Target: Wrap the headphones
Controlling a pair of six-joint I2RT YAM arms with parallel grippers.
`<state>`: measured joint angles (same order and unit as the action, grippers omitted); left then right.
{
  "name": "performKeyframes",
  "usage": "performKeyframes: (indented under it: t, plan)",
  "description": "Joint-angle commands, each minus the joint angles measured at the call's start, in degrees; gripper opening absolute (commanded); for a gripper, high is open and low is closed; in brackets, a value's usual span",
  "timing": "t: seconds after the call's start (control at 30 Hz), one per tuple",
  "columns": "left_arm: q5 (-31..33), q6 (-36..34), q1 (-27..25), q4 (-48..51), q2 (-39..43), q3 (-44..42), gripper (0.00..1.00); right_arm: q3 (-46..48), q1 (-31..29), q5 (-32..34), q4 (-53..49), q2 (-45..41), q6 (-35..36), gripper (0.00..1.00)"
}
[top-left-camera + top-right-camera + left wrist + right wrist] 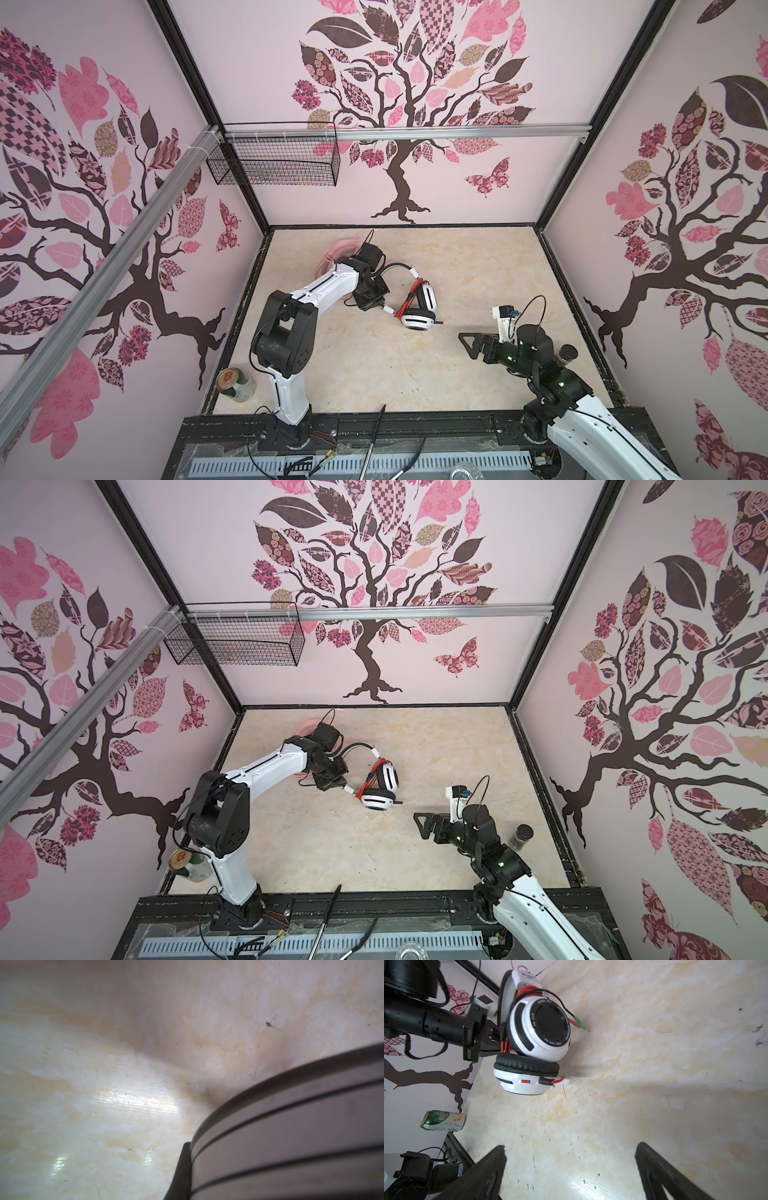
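Your left gripper (380,307) sits at the far middle of the marble-look table (374,374), jaws drawn together. Its tip is against one end of the headband of the white-and-black headset (419,311). Whether anything is pinched there cannot be made out. The headset lies folded just right of that gripper, its two earcups brought together. The orange-red cord (505,1044) is bunched between the cups, and its green and pink plugs (578,1022) lie on the surface beside them. In the left wrist view, a curved white band with black stripes (291,1136) fills one corner, close and blurred.

Your right gripper (571,1146) hovers nearer the front right, well apart from the headset, fingers spread wide with nothing between them. The pale pink coil (334,254) rests at the far left, mostly hidden behind your left arm; only pink loops show. A green drink can (236,384) stands at the front left corner.
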<state>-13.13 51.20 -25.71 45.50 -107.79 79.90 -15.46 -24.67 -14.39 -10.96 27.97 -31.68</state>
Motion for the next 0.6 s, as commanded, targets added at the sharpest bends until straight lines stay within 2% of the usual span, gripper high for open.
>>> performKeyframes:
  t: [0.0, 0.07, 0.17, 0.3, 0.37, 0.5, 0.57]
  plan:
    - [-3.39, -0.57, -0.47, -0.08, -1.65, 4.95, 0.00, -1.14, 0.09, 0.58, -0.06, 0.55, 1.19, 1.00]
    - [-1.85, -2.94, -0.96, 2.56, -2.11, 6.63, 0.00, -3.60, 0.13, 2.08, -1.67, 3.81, 1.86, 1.00]
    - [1.80, -6.29, -2.17, 6.57, -1.44, 8.24, 0.00, -7.73, 0.06, -1.25, -2.38, 11.95, 3.73, 1.00]
    - [3.85, -8.30, -3.04, 8.86, 0.10, 7.93, 0.00, -14.17, -0.58, -0.13, -5.32, 18.18, 6.75, 1.00]
    - [3.34, -8.47, -3.46, 9.51, 0.47, 7.95, 0.00, -16.06, -0.91, -1.25, -4.34, 19.60, 9.72, 1.00]
    - [0.21, -7.89, -4.13, 9.35, 2.25, 7.93, 0.00, -20.37, -1.78, 1.33, -3.75, 21.86, 13.41, 0.99]
    - [0.85, -7.53, -4.76, 9.99, 3.32, 8.36, 0.00, -24.08, -1.86, 1.30, -6.18, 24.47, 14.62, 0.91]
